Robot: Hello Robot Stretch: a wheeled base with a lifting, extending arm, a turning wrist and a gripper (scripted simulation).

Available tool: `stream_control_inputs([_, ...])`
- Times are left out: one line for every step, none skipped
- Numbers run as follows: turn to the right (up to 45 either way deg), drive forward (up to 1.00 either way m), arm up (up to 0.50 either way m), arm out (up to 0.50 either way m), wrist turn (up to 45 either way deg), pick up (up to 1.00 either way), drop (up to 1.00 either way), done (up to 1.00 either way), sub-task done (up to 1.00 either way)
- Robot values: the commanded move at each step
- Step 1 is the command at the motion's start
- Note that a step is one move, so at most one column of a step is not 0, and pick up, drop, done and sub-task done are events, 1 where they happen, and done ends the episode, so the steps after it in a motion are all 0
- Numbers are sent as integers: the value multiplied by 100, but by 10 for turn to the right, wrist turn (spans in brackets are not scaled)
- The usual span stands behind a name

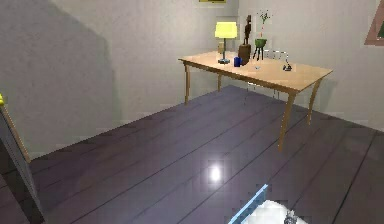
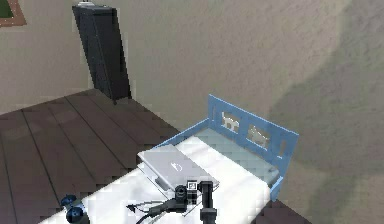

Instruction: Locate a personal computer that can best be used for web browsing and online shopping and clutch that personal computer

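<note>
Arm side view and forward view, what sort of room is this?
Probably a bedroom with a work corner: a blue-framed bed with a laptop lying on it, and a wooden desk carrying a lamp.

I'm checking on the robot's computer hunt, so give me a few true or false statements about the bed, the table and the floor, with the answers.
1. A grey laptop lies on the white bed. True.
2. The bed's headboard is red. False: it is blue.
3. A lamp with a yellow shade stands on the wooden table. True.
4. The laptop hangs at the gripper, clear of the bed. False: it lies flat on the mattress, near the gripper.
5. The floor is pale carpet. False: it is dark planks.
</note>
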Motion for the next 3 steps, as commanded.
stream_control_inputs([0, 0, 0, 0, 450, 0, 0, 0, 0])
stream_control_inputs([0, 0, 0, 0, 420, 0, 0, 0, 0])
stream_control_inputs([0, 0, -30, 0, 0, 0, 0, 0, 0])
